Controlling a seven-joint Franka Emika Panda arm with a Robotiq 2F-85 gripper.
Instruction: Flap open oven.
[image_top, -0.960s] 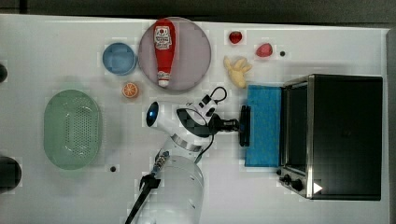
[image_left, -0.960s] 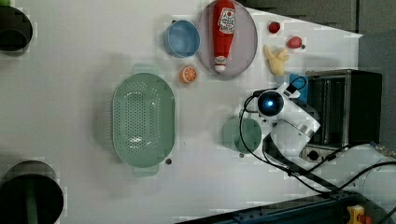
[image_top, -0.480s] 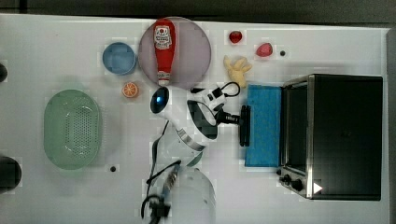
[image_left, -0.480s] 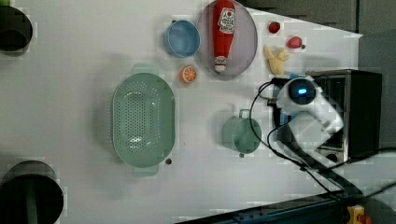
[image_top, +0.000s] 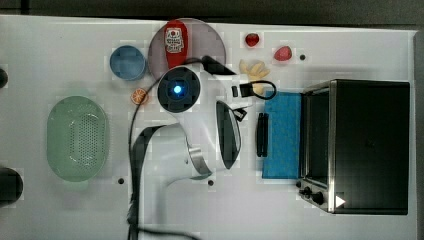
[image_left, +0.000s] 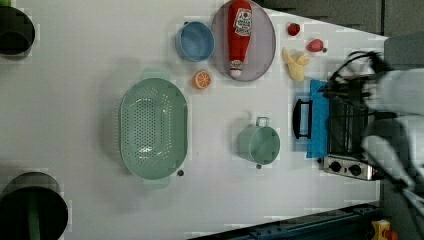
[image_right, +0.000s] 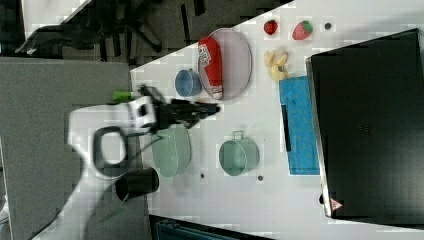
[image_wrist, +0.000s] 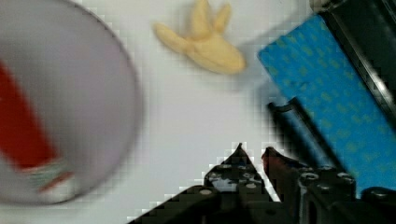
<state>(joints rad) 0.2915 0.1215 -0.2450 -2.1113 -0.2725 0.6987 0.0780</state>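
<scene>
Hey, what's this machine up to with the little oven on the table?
A white robot arm has been working on the toaster oven. The oven's blue glass door already lies folded down flat on the white table, with its black bar handle at the outer edge. The gripper hangs over bare table near the door and the bananas, holding nothing, its jaws only slightly apart.

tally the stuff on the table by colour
red: 3, ketchup bottle, tomato, strawberry
green: 2, colander, pot
blue: 1, bowl
orange: 1, orange half
yellow: 1, bananas
grey: 1, plate
black: 3, oven, two pots
total: 12
</scene>
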